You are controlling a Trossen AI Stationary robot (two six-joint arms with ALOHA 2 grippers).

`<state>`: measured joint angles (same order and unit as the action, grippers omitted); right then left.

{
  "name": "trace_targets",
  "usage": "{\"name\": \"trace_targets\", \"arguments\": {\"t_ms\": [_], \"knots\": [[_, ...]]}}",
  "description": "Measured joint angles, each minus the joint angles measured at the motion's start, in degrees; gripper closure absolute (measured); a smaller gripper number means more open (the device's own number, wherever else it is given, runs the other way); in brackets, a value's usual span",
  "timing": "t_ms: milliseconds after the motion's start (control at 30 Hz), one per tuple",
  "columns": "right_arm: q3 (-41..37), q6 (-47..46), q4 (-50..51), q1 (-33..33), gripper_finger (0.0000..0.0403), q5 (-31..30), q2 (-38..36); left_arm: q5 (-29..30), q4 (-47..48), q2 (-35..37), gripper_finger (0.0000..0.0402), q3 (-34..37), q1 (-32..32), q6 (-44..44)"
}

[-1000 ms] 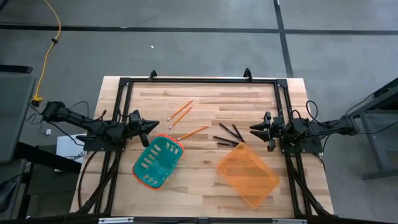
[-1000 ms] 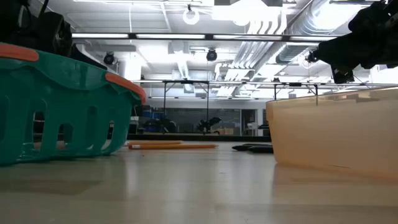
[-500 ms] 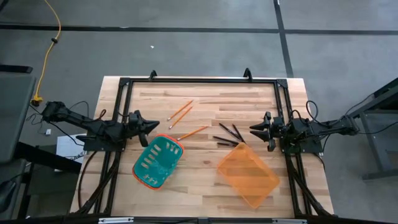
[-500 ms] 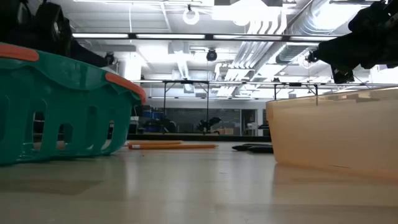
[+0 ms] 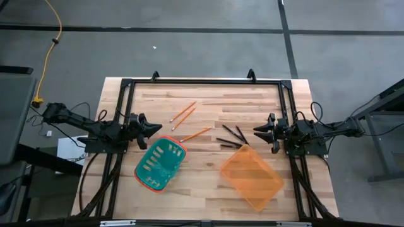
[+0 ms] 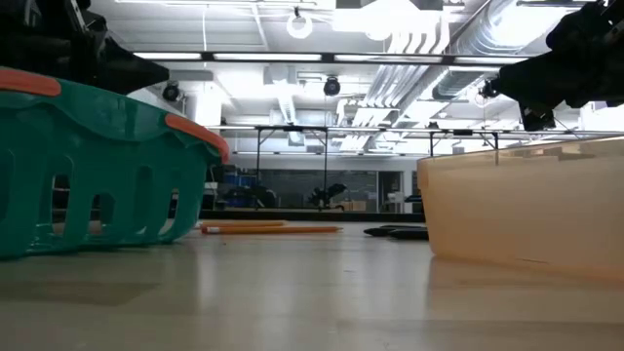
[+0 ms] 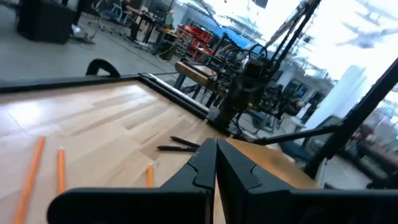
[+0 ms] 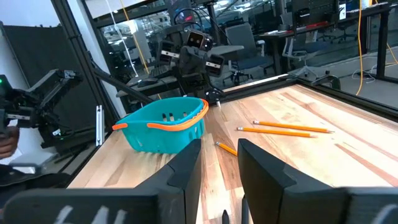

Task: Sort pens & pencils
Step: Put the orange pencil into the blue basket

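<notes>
Nothing is sorted yet. The three pencils lie left of the surface's centre, toward its far edge; the pens cluster right of centre, touching the orange bin. The left end effector, fingers pressed together, hovers beside the teal basket. The right end effector, fingers apart, hovers near the pens. Risk: the overlapping pens could scatter or come up two at once.

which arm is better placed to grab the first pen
The right, probably. In the high view the right gripper sits beside the pens, jaws apart, with the orange bin close by. The left gripper, jaws together, is nearer the pencils and teal basket.
</notes>
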<state>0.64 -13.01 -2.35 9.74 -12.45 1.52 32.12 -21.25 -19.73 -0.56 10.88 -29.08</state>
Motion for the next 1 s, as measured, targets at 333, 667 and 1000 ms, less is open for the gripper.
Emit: {"name": "trace_targets", "arguments": {"t_ms": [333, 667, 1000], "knots": [[0.02, 0.00, 0.00, -0.02, 0.0306, 0.00, 0.02, -5.09, -5.68, -0.02, 0.0401, -0.08, 0.00, -4.71], [0.00, 0.00, 0.00, 0.00, 0.0306, 0.00, 0.00, -3.59, 11.28, -5.05, 0.0401, -15.24, -0.04, 3.44], [0.00, 0.00, 0.00, 0.00, 0.0306, -0.02, 0.02, -7.02, 28.28, -20.33, 0.0401, -29.42, -0.04, 6.77]]}}
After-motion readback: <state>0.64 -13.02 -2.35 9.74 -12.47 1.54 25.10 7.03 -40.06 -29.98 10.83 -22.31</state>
